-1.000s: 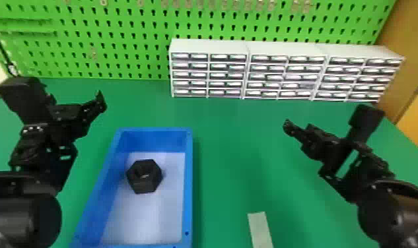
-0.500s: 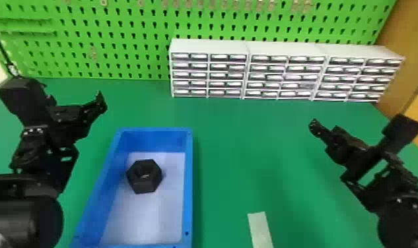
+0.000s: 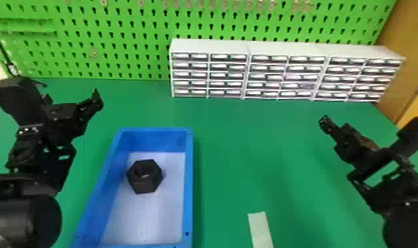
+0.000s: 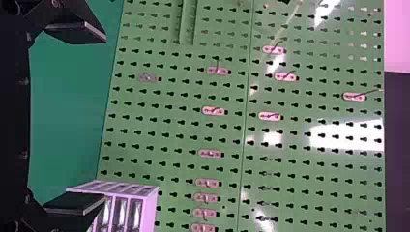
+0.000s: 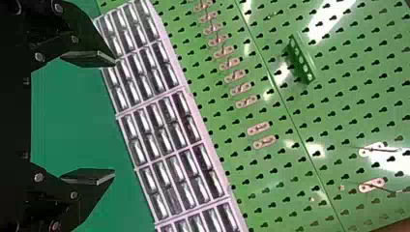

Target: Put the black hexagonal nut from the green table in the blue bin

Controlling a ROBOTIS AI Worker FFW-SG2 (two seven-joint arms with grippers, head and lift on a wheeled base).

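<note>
Nut (image 3: 144, 176) lies inside blue bin (image 3: 189, 184), apparently its required place. Left gripper (image 4: 104, 118) and right gripper (image 5: 114, 117) stand wide-spread, empty.

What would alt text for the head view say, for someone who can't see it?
Black nut inside the blue bin on a green table. The left arm is left of the bin, the right arm at far right. White drawers stand at the back before a green pegboard; a pale strip lies in front.
</note>
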